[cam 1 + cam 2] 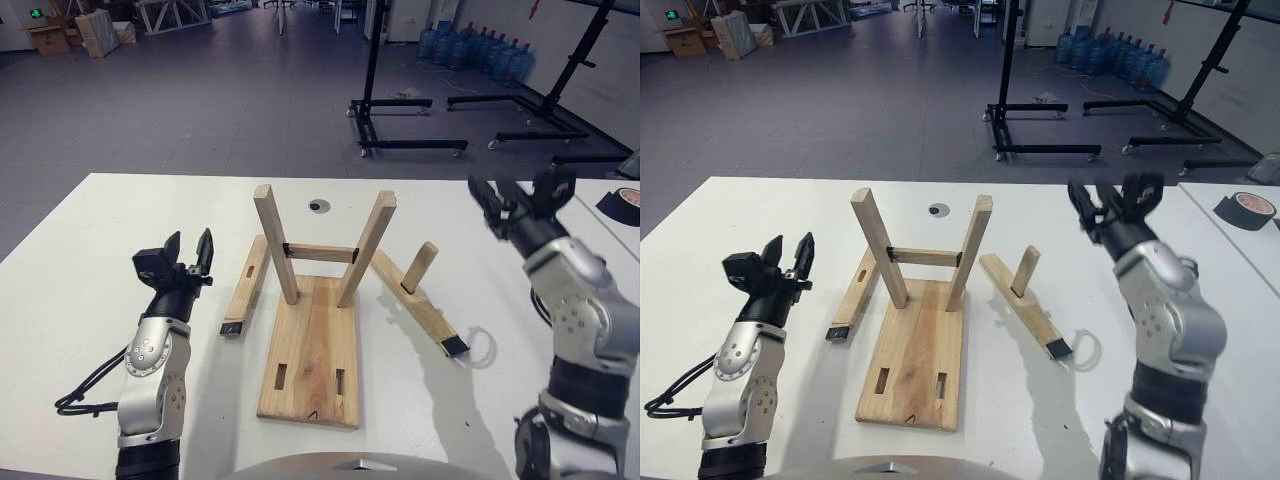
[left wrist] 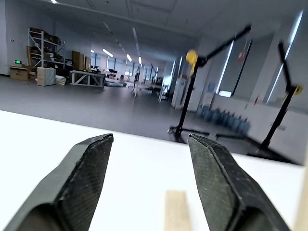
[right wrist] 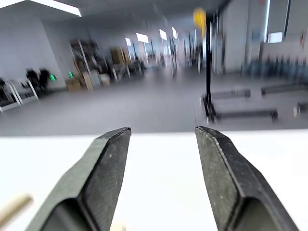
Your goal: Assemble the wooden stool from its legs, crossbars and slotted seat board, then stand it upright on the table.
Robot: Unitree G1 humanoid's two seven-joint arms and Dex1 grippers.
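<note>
Wooden stool (image 1: 315, 345) upside down on table (image 1: 100, 225)

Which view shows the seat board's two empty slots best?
Right eye view: the seat board lies flat and whole, with both empty slots at its near end unobstructed. The left eye view shows the same, equally clearly. The wrist views look level across the table instead.

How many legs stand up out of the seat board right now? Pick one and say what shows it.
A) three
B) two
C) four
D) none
B: an upright leg and a second upright leg rise from the seat board, joined by a crossbar. A loose leg lies on the table left of the board, and another loose leg lies right of it.
</note>
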